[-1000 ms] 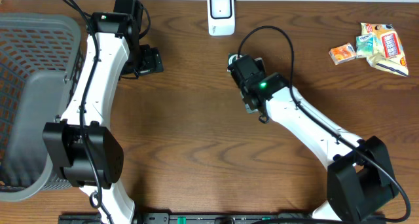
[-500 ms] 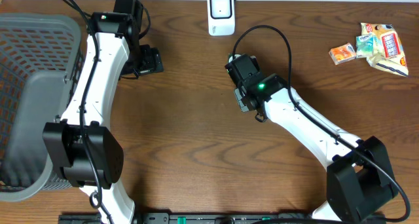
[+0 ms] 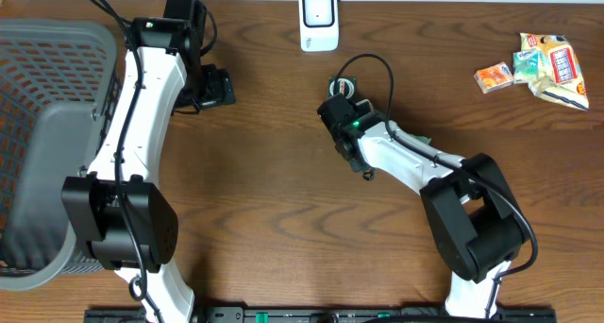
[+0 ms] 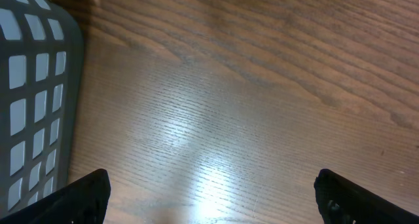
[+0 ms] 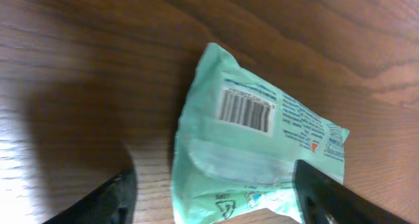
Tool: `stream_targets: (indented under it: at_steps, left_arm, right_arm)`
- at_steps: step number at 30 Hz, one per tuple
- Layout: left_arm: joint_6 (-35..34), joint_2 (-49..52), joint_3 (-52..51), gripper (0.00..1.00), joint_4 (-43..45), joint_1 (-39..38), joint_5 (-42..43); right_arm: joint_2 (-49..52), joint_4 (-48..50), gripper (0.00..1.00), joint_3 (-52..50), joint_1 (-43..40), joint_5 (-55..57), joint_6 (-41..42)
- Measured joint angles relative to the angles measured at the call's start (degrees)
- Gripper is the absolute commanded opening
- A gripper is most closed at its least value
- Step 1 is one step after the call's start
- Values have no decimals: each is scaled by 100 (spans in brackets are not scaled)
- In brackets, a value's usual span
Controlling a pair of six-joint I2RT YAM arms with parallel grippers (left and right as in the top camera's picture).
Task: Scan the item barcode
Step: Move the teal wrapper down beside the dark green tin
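Looking from above first, my right arm [image 3: 401, 155] is folded in near the middle of the table [image 3: 274, 219], well short of the white scanner [image 3: 319, 19] at the far edge; its wrist hides the fingers and I cannot pick out the packet for certain from here; my left gripper [image 3: 215, 87] hangs beside the basket [image 3: 38, 87], and a few snacks [image 3: 543, 66] lie far off to the right, no part of this step; from the left wrist, that gripper is spread as wide as it goes with only bare wood between its fingers and the basket wall at the edge, so it carries nothing and should keep out of the way; from the right wrist, the mint-green packet [image 5: 262, 158] lies on the table with its barcode [image 5: 247, 111] facing up, and my right gripper [image 5: 213, 178] stands well open with a finger on either side, not clamped on it as far as I can tell; I judge the job now is to take hold well, so I would close on the end away from the barcode, squeeze lightly since the wrapper looks soft and could crease the stripes, then lift and turn that printed face squarely toward the scanner.
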Motion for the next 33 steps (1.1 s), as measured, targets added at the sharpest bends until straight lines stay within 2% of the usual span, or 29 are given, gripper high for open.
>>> stream_targets:
  at_steps: [3, 5, 6, 8, 10, 15, 20, 27, 33]
  left_arm:
    - [0, 0, 0, 98, -2, 0, 2]
    - [0, 0, 0, 98, -2, 0, 0]
    - [0, 0, 0, 98, 0, 0, 0]
    - [0, 0, 0, 98, 0, 0, 0]
    - [0, 0, 0, 98, 0, 0, 0]
    - [0, 0, 0, 98, 0, 0, 0]
    - [0, 0, 0, 98, 0, 0, 0]
    - [0, 0, 0, 98, 0, 0, 0]
    - [0, 0, 0, 98, 0, 0, 0]
  right_arm:
    - [44, -2, 46, -2, -42, 50, 11]
    - [79, 11, 42, -9, -79, 66, 35]
    - [87, 22, 33, -11, -103, 59, 44]
    - [87, 63, 20, -13, -164, 31, 87]
    - [87, 109, 2, -15, -243, -13, 81]
    - [87, -4, 1, 66, -503, -286, 52]
    - [83, -549, 1, 597, -721, -1091, 15]
    - [-299, -1012, 1, 1620, -890, -3217, -516]
    - [-802, -1008, 1, 1788, -1176, -5309, -776]
